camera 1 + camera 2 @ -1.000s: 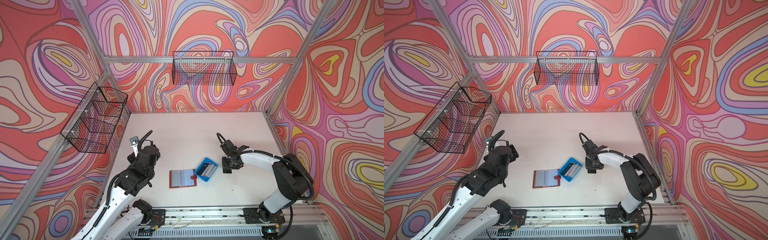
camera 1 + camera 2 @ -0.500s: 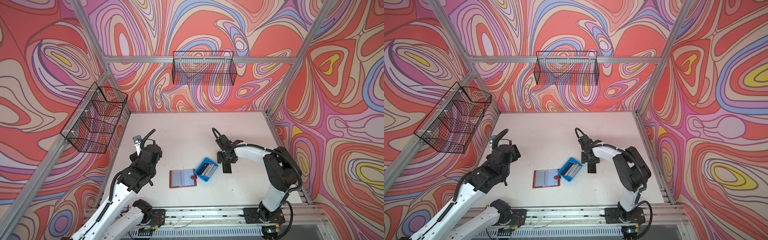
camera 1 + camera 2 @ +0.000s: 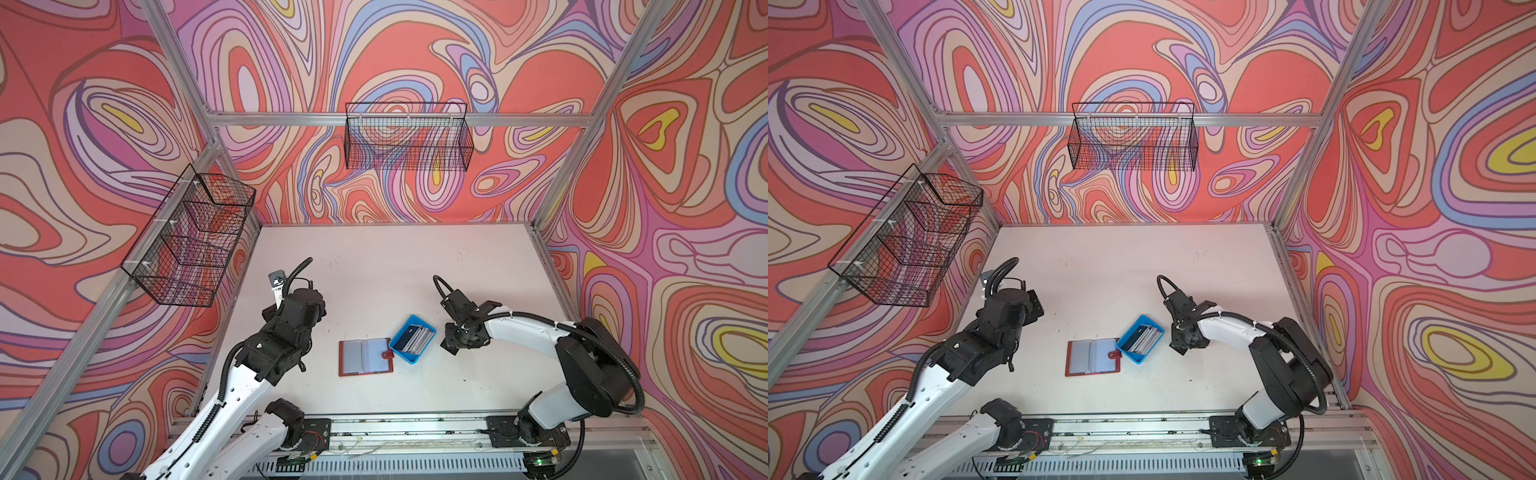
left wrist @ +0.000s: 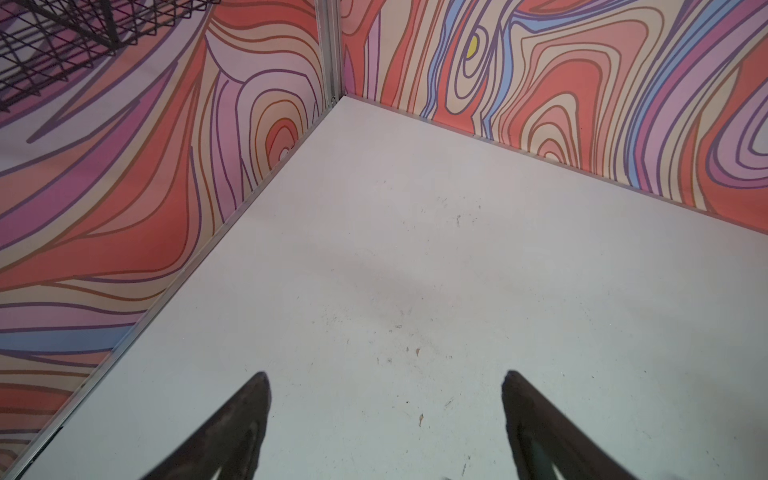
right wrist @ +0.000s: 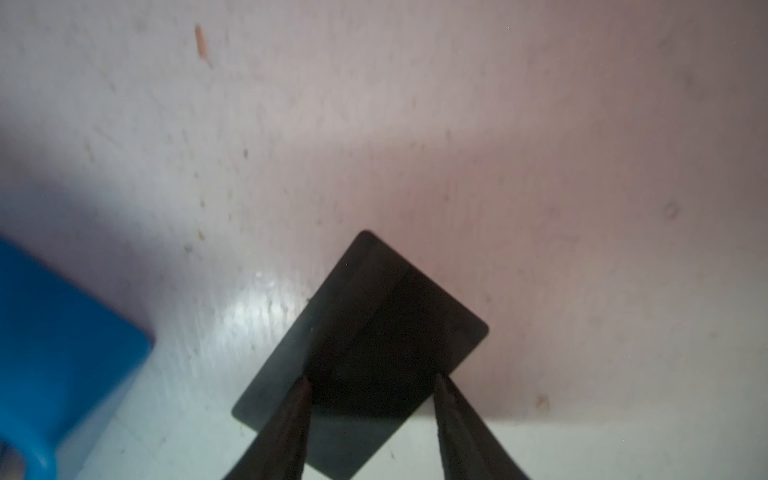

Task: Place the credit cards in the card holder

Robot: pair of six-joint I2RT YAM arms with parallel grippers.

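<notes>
My R gripper (image 5: 372, 376): jaws part-way apart over thin black rectangular plastic card (image 5: 374, 307), which lies flat on white table (image 5: 415, 104) nr blue plastic tray (image 3: 409, 359). Card's long axis slants across my fingers, one corner pointing ahead. Red-brown leather-look card holder (image 3: 365, 357) lies open on tray's left side. My L gripper (image 4: 384, 374) is spread wide, empty.

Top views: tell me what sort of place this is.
Most likely a robot test cell, not a home or office. Two arms stand on a rail at the table's front edge. An aluminium frame carries swirl-printed walls on three sides, and wire baskets hang from it.
</notes>
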